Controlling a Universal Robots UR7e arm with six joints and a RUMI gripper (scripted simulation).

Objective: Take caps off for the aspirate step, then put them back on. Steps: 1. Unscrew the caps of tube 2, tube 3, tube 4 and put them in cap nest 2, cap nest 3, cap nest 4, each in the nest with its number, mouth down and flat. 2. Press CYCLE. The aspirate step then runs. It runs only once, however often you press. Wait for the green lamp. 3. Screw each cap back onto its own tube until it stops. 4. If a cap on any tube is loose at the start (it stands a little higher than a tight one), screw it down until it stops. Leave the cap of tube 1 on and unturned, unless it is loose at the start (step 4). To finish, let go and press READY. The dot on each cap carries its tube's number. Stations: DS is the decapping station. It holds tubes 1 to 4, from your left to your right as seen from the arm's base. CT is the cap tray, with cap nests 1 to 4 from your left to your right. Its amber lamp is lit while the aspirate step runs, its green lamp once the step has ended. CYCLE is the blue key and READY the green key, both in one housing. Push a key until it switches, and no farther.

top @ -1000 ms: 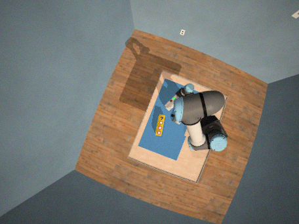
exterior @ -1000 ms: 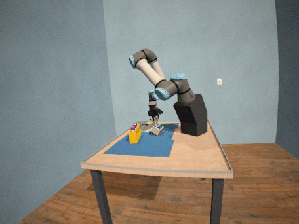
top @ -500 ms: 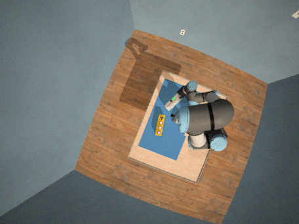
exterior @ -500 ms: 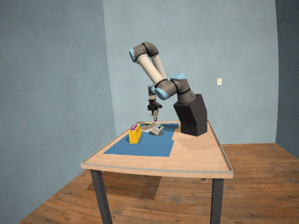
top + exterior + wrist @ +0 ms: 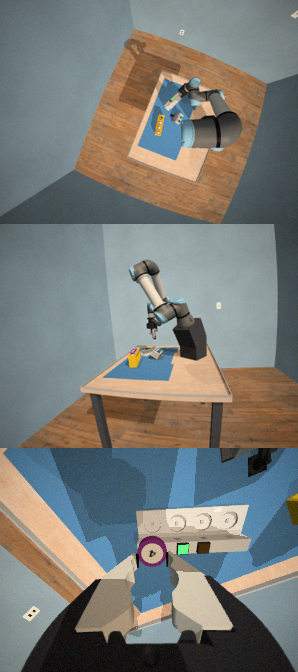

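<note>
My gripper (image 5: 152, 553) (image 5: 154, 335) is shut on the purple-rimmed cap 4 (image 5: 152, 551) (image 5: 154, 338), its numbered face towards the wrist camera. It holds the cap in the air above the cap tray CT (image 5: 242, 543) (image 5: 168, 106). All four nests in the wrist view are empty. The green lamp (image 5: 183, 549) (image 5: 172, 98) is lit; the amber lamp (image 5: 203, 548) is dark. The yellow decapping station DS (image 5: 134, 361) (image 5: 156, 134) bears three caps, on tubes 1 to 3; tube 4 (image 5: 161, 118) is uncapped. How tightly those caps sit cannot be told.
The key housing (image 5: 175, 120) (image 5: 156, 355) stands between DS and the arm, with blue CYCLE key (image 5: 179, 121) and green READY key (image 5: 181, 117). A dark block juts from its side facing DS. The wooden table has a raised edge (image 5: 157, 394).
</note>
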